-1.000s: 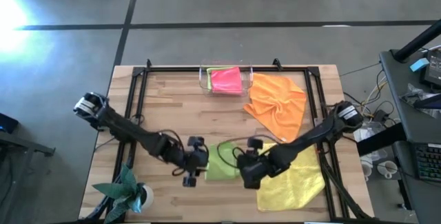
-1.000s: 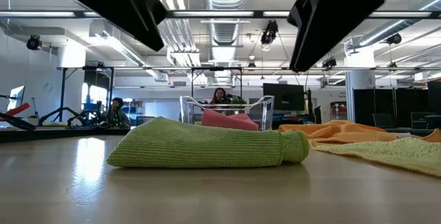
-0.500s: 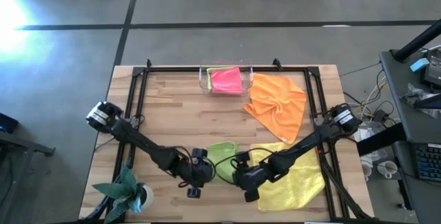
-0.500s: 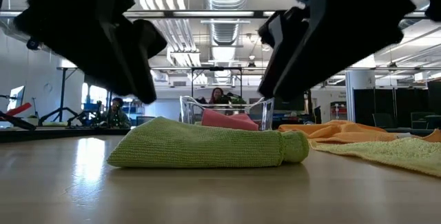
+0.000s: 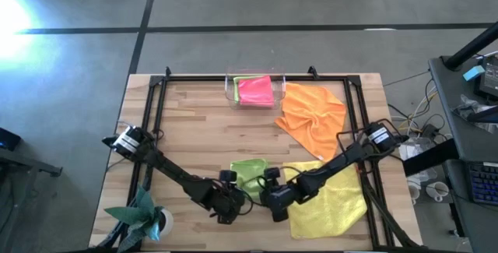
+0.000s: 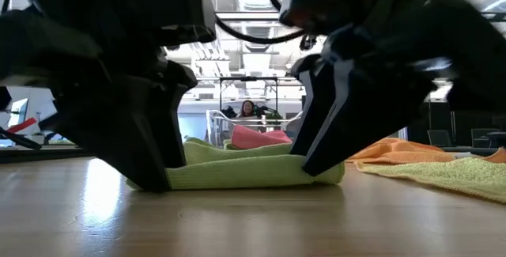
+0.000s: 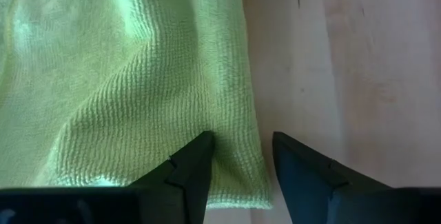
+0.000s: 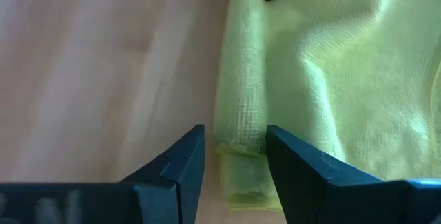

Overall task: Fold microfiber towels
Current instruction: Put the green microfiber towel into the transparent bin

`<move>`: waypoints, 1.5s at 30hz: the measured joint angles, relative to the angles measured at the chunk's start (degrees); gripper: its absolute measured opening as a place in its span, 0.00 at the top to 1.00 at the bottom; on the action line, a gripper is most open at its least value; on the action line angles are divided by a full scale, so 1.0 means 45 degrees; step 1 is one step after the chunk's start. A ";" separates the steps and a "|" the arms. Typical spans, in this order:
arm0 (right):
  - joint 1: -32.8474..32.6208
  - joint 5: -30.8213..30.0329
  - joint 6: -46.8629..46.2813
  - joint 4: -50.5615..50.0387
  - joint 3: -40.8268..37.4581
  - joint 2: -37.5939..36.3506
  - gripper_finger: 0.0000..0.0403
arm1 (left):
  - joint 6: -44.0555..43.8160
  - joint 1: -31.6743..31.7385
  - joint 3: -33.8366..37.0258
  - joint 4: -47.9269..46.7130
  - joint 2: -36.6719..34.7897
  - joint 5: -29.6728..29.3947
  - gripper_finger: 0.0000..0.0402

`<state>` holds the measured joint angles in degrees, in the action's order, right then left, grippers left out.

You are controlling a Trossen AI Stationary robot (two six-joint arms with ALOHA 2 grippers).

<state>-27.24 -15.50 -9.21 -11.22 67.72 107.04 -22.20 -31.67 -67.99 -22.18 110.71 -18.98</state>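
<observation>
A lime green microfiber towel (image 5: 249, 177) lies folded on the wooden table near its front edge. My left gripper (image 5: 232, 206) stands open at the towel's near left corner and my right gripper (image 5: 270, 204) stands open at its near right corner. Both slant down and point toward each other. In the low view the left fingers (image 6: 154, 179) and the right fingers (image 6: 312, 166) reach down to the towel's two ends. A yellow towel (image 5: 331, 202) lies spread beside it on the right. An orange towel (image 5: 311, 117) lies crumpled at the far right. My left gripper (image 7: 241, 141) stands astride the towel's near edge (image 7: 253, 156) by the left corner, slanting down from the table's left. One fingertip (image 7: 201, 148) rests on the cloth; the other is over bare wood. The towel lies flat. My right gripper (image 8: 233, 138) stands astride the towel's rolled near edge (image 8: 241, 134) by the right corner, slanting down from the table's right. One fingertip (image 8: 279, 145) is on the cloth and the other over bare wood. Two layers show at the corner (image 8: 242, 186).
A clear tray (image 5: 230, 89) at the far middle holds a pink towel (image 5: 255, 89) on a lime green one. A small plant (image 5: 144, 216) stands at the near left corner. Black rails frame the table. People sit in the room beyond.
Both grippers have come down and toward the table's near edge, from above the green towel to its two near corners. Each has tipped more steeply downward. The towel lies where it was, and its near fold looks pressed lower.
</observation>
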 joint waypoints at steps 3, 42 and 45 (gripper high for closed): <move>0.0224 0.0170 0.0000 0.0017 -0.0023 0.0100 0.64 | 0.0004 0.0003 -0.0005 0.0074 0.0110 -0.0008 0.65; 0.0584 -0.1281 -0.3087 -0.5084 0.0923 -0.3737 0.98 | 0.1460 0.2452 -0.3212 -0.4205 -0.2254 0.0929 0.99; 0.0980 -0.2183 -0.3156 -0.5936 0.1072 -0.4514 0.98 | 0.1825 0.3138 -0.3318 -0.4268 -0.2307 0.0835 1.00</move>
<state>-22.83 -25.33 -23.42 -37.93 72.54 86.73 -13.98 -17.55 -82.92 -41.39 100.33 -15.23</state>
